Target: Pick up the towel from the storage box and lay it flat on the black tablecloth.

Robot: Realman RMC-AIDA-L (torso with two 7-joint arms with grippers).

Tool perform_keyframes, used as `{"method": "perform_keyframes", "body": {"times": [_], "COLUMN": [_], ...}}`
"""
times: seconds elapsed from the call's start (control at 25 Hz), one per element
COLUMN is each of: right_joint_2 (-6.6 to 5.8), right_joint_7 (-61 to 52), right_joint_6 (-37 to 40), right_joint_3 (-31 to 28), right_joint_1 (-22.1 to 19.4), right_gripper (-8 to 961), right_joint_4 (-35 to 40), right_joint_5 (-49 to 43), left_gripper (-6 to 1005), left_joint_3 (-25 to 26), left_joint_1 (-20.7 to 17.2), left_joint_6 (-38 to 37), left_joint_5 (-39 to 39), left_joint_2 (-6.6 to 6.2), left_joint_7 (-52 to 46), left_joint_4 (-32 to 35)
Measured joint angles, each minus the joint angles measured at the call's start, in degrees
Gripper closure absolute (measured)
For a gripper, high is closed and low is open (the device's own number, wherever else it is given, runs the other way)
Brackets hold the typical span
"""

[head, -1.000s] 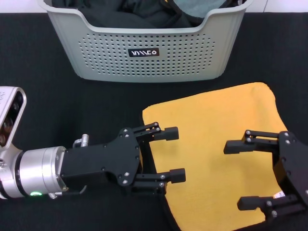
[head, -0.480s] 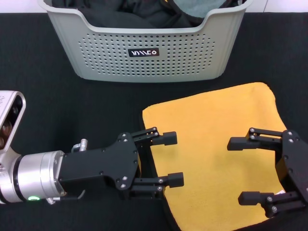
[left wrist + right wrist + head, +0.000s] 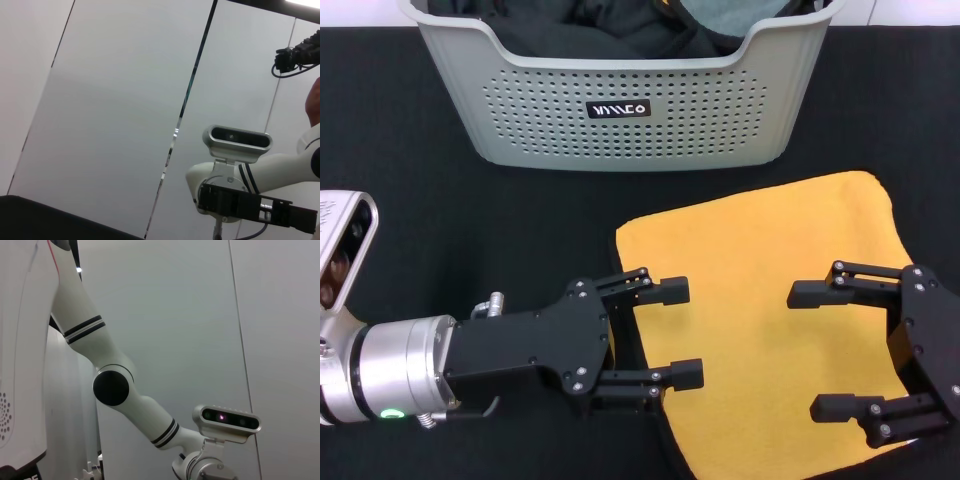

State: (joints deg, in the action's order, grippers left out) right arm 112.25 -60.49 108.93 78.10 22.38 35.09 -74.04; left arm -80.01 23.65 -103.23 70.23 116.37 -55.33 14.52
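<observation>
Towel (image 3: 770, 300) lies yellow face up and nearly flat on the black tablecloth (image 3: 470, 230), toward the near right corner, in front of the storage box (image 3: 620, 100). Left gripper (image 3: 670, 333) and right gripper (image 3: 820, 350) hover over it, jaws wide apart and holding nothing. Task looks almost finished; perhaps only small smoothing is left.

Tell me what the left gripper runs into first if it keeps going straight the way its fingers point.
The left gripper, open, points across the towel toward the right gripper, also open and facing it. Going straight on, it would probably meet the right gripper's fingertips first, with the yellow towel beneath; their relative height is unclear.
</observation>
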Motion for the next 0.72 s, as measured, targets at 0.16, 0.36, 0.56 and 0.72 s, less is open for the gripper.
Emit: {"method": "perform_keyframes", "body": {"times": [0.16, 0.36, 0.56, 0.72], "right_joint_2": [0.0, 0.06, 0.07, 0.07], "right_joint_7": [0.0, 0.0, 0.0, 0.0], "right_joint_6": [-0.2, -0.9, -0.9, -0.9], "right_joint_3": [-0.4, -0.7, -0.7, -1.3], "right_joint_1": [0.0, -0.2, -0.4, -0.4], "right_gripper": [150, 151, 151, 151], "right_joint_4": [-0.1, -0.2, -0.2, -0.2], "right_joint_5": [0.0, 0.0, 0.0, 0.0], "left_gripper": [157, 157, 158, 158], "left_joint_3": [0.2, 0.3, 0.4, 0.4], "left_joint_1": [-0.1, 0.0, 0.3, 0.3], "left_joint_6": [0.0, 0.1, 0.1, 0.1], "left_joint_5": [0.0, -0.1, -0.3, -0.3], "left_joint_2": [-0.02, -0.01, -0.04, -0.06], "left_joint_7": [0.2, 0.2, 0.0, 0.0], "left_joint_4": [0.1, 0.2, 0.2, 0.2]}}
